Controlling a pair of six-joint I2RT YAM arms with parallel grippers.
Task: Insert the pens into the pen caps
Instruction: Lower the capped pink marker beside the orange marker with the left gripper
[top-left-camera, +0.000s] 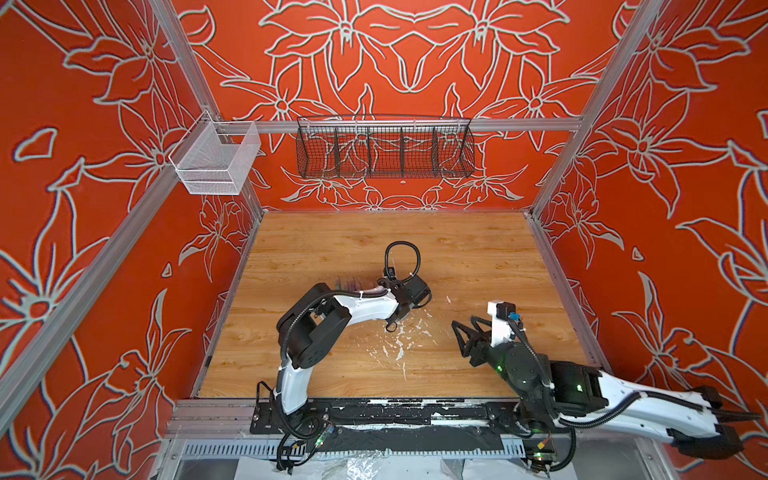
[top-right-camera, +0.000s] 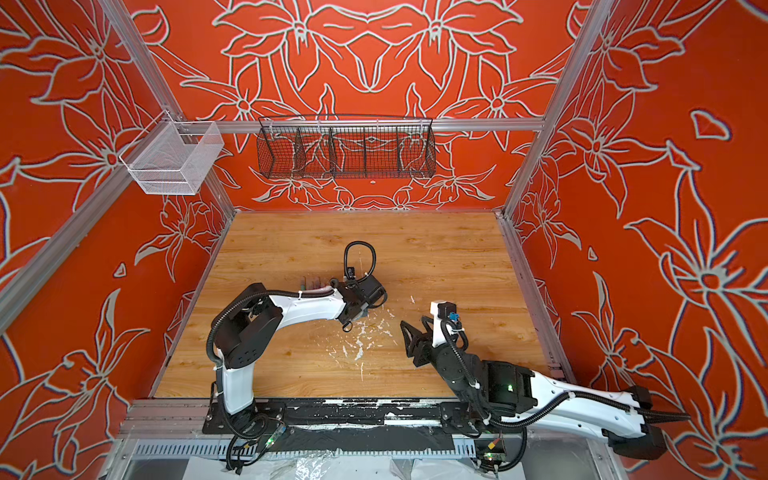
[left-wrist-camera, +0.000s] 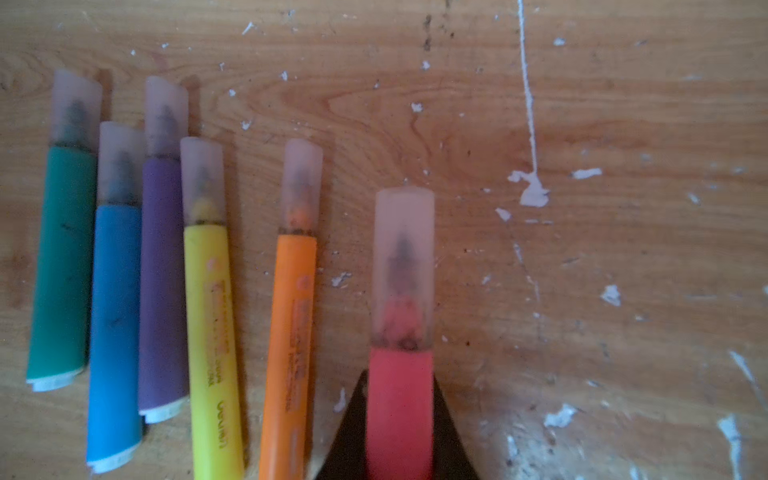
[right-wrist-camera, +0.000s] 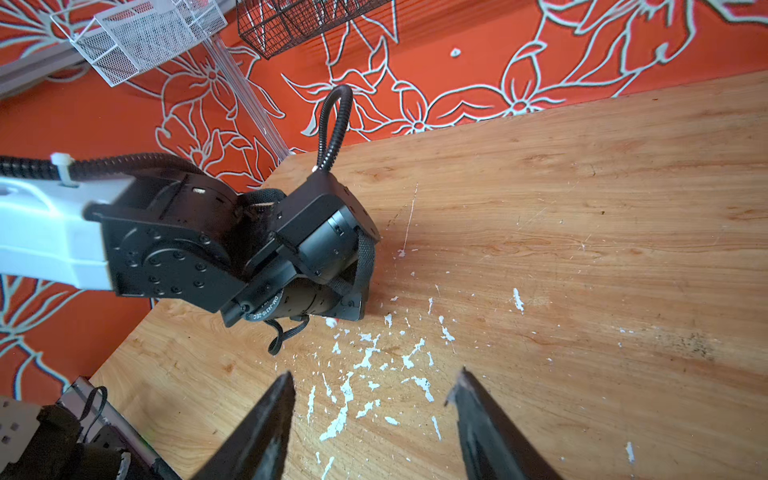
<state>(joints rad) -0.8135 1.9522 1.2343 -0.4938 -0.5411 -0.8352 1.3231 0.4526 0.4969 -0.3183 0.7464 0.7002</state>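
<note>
Capped and in hand: the left gripper (left-wrist-camera: 400, 384) pinches the pink pen (left-wrist-camera: 400, 428) by its barrel, black fingers (left-wrist-camera: 353, 419) pressed to either side. The pen's clear cap (left-wrist-camera: 404, 257) is seated over the tip and points away from the wrist, above the wooden table (left-wrist-camera: 623, 291). Whether the pen touches the wood cannot be told.

Beside it five more pens lie flat on the table. The orange pen (left-wrist-camera: 291, 332) lies nearest and a little apart. Beyond it the yellow pen (left-wrist-camera: 212, 332), purple pen (left-wrist-camera: 162, 282), blue pen (left-wrist-camera: 114, 324) and green pen (left-wrist-camera: 62, 266) are packed side by side. All five wear frosted caps (left-wrist-camera: 75, 108) with a dark tip showing through.

The right gripper (right-wrist-camera: 374, 378) hangs over the table well apart from the pens. Its jaws stand open with nothing between them, above a scatter of white flecks (right-wrist-camera: 365, 357).

In both top views the left arm (top-left-camera: 361, 307) reaches toward the table's middle, its wrist hiding most of the pens. Only a sliver of the row (top-left-camera: 347, 284) shows behind the forearm. A white mesh basket (top-left-camera: 216, 162) and a black wire basket (top-left-camera: 384, 149) hang from the rail at the back.
</note>
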